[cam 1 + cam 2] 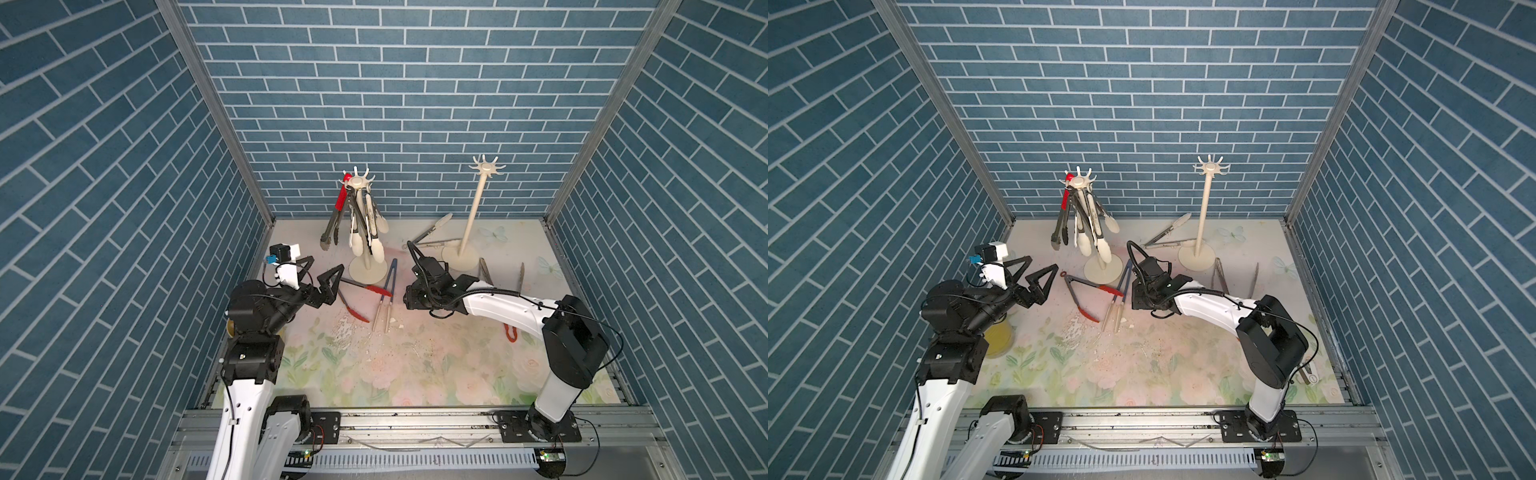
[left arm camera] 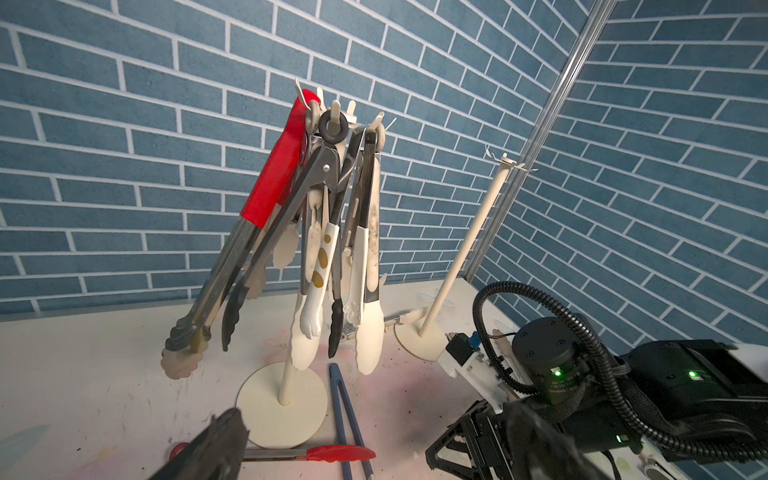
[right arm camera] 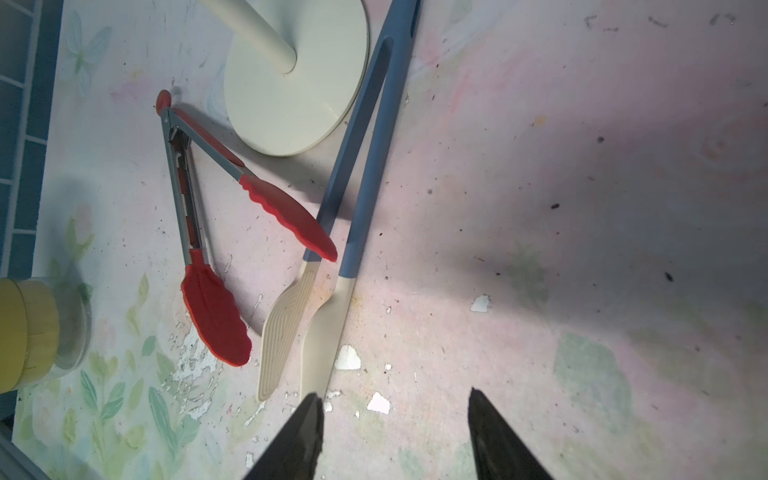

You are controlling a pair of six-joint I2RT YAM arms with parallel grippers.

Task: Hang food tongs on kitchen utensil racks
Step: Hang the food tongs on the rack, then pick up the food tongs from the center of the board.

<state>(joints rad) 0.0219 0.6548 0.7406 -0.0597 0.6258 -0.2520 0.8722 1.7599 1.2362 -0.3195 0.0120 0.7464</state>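
- The left gripper [image 1: 326,266] is spread wide over the worktop [image 1: 415,365] on the left. Nothing is held or touched.
- The right gripper [image 3: 392,395] is spread partway. Nothing is held, and one finger is seen right at the cream tip of the blue tongs [image 3: 369,166].
- Two racks are counted: the left rack [image 1: 366,272] and the right rack [image 1: 471,216].
- The hung food tongs [image 2: 270,178] are bunched on the left rack, too crowded to be counted.
- At least four are seen lying on the worktop: the blue tongs, the red tongs [image 3: 286,216], the white-tipped tongs [image 1: 432,228] and the metal tongs [image 1: 483,272].

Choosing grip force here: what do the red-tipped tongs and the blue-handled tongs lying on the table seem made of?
Red-tipped tongs: grey arms with dull metallic sheen, likely steel; matte red scalloped heads, probably silicone. Blue-handled tongs: matte blue arms, cream ridged heads, no metal showing; perhaps plastic or silicone.
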